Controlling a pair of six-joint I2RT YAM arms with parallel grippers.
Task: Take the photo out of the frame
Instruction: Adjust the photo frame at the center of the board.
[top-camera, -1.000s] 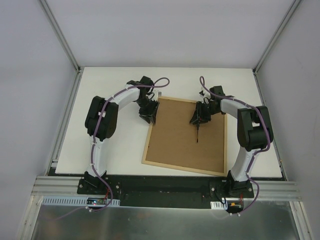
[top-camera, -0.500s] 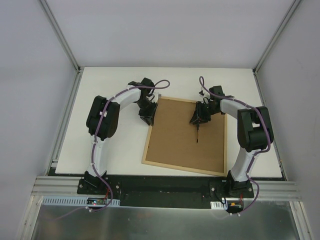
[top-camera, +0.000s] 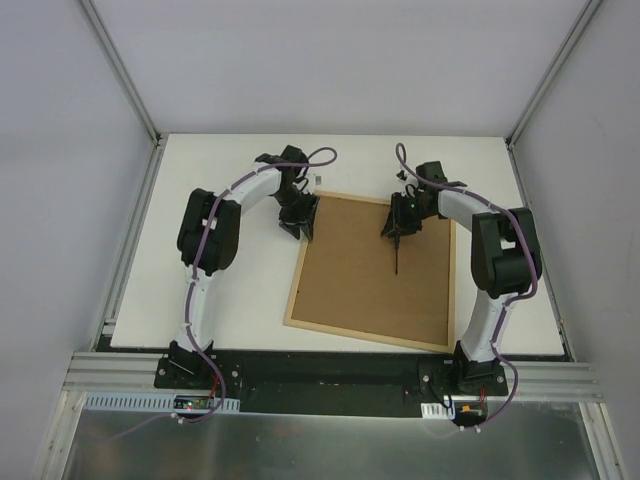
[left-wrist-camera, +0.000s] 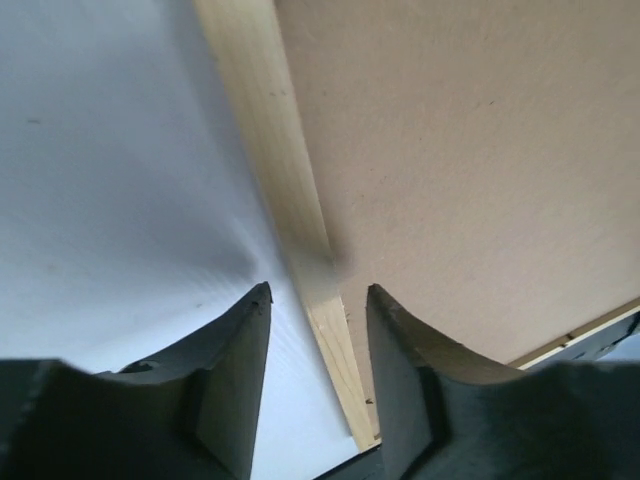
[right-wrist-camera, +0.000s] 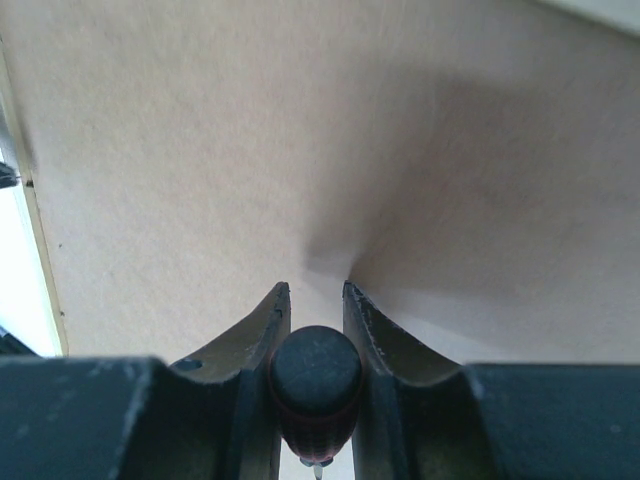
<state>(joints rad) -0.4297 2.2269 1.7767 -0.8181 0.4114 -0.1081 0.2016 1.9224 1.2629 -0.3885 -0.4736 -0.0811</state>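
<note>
The frame (top-camera: 370, 285) lies face down on the white table, its brown fibreboard back (right-wrist-camera: 200, 150) upward inside a thin light-wood rail (left-wrist-camera: 270, 130). The photo is hidden under the back. My left gripper (top-camera: 300, 222) hangs at the frame's far left corner. It is open (left-wrist-camera: 318, 290), its fingers either side of the wood rail with bare table showing between them. My right gripper (top-camera: 397, 222) is over the far middle of the back. It is shut (right-wrist-camera: 315, 287) on a screwdriver's dark, red-trimmed handle (right-wrist-camera: 316, 375). The screwdriver shaft (top-camera: 397, 258) points down onto the board.
The white table (top-camera: 220, 290) extends left of the frame and behind it. Pale walls and metal posts enclose the far side and both flanks. The arm bases sit on the black rail (top-camera: 330, 375) at the near edge.
Both grippers have shifted slightly toward the far edge of the frame. The screwdriver moved with the right gripper. The frame has stayed in place.
</note>
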